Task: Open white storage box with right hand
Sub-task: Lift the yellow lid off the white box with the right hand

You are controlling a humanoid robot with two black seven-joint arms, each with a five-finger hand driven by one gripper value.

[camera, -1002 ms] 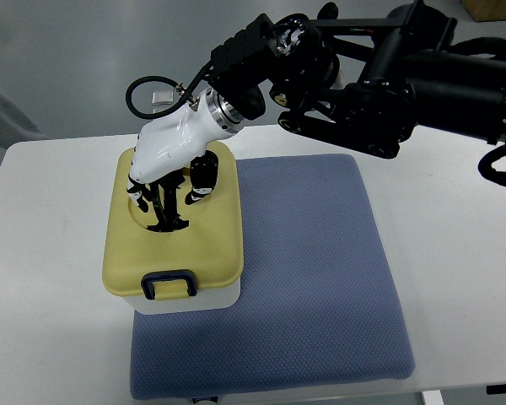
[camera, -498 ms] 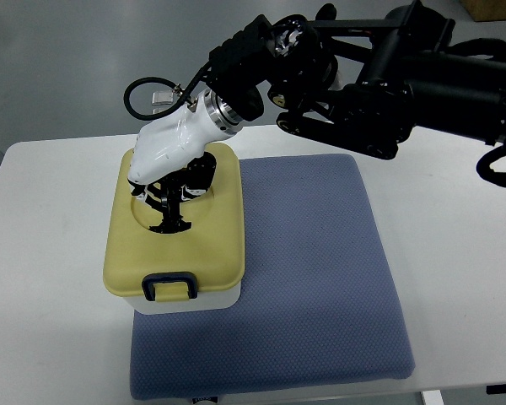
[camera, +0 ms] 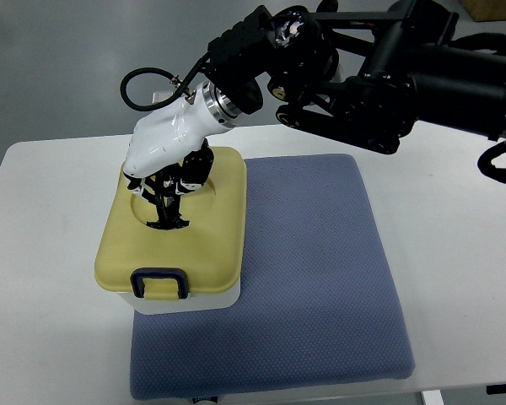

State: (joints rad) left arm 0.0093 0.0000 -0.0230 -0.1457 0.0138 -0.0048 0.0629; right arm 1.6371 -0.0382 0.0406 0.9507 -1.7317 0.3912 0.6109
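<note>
The white plastic storage box (camera: 185,297) with its rounded pale-yellow lid (camera: 204,245) and dark blue front latch handle (camera: 158,282) sits on the near-left part of a blue-grey textured mat (camera: 320,278), its left side overhanging the mat onto the white table (camera: 51,278). The lid looks slightly skewed against the white base, its front-left corner riding out past the base edge, which suggests it is starting to part from the box. In the circular recess on top of the lid, the right hand (camera: 170,198), white-shelled with black fingers (camera: 165,213), reaches down from the black arm that enters from the right edge; the fingers are curled into the recess around what seems to be the lid's top grip, so the hand appears closed on the lid, though the exact contact is hidden under the palm. The left arm does not show. The main risk from here is that the base comes up or slides with the lid if the front latch is not fully released, dragging the box off the mat. A shallow fingertip hold in the recess could also slip, dropping the lid crookedly back onto the base.
</note>
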